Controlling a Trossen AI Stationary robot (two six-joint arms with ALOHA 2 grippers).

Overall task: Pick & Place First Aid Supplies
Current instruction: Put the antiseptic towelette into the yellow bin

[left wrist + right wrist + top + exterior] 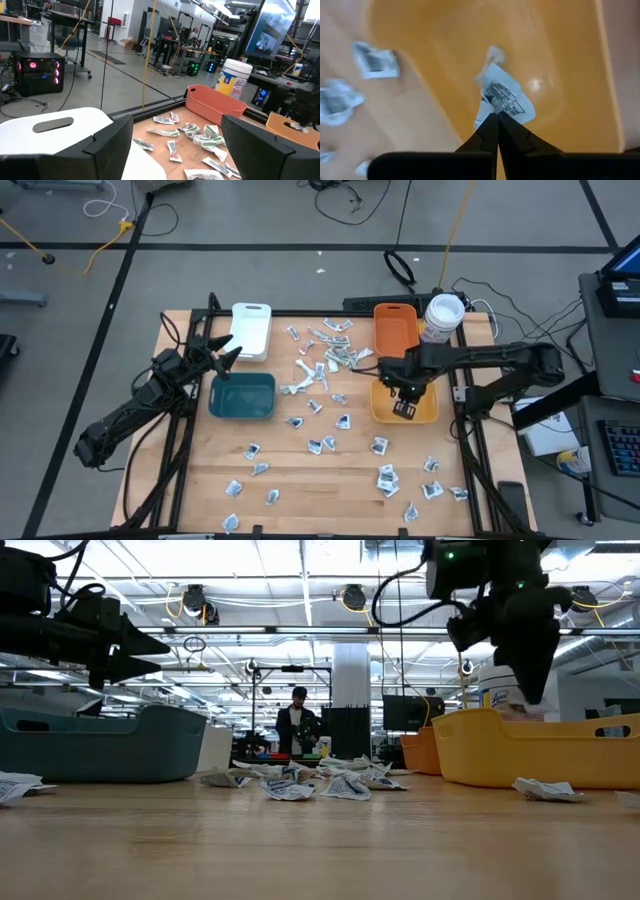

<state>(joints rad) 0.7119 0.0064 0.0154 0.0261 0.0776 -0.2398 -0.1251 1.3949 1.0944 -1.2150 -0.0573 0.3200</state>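
Right gripper (497, 116) fingers pinched tight on corner of white packet (504, 99), hanging above yellow bin (570, 60); we judge it poised for drop, corner grip letting packet fall clean. Left gripper (228, 352) fingers spread wide, empty, waiting over gap between white bin (251, 328) and teal bin (242, 396). Remaining first aid supplies (330, 352) scattered across table (330, 480); we see many left.

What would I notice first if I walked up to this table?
Little white packets lie scattered all over the wooden table. The right gripper hangs over the yellow bin, fingers pinched shut on one printed packet. The left gripper waits open between the white bin and the teal bin.
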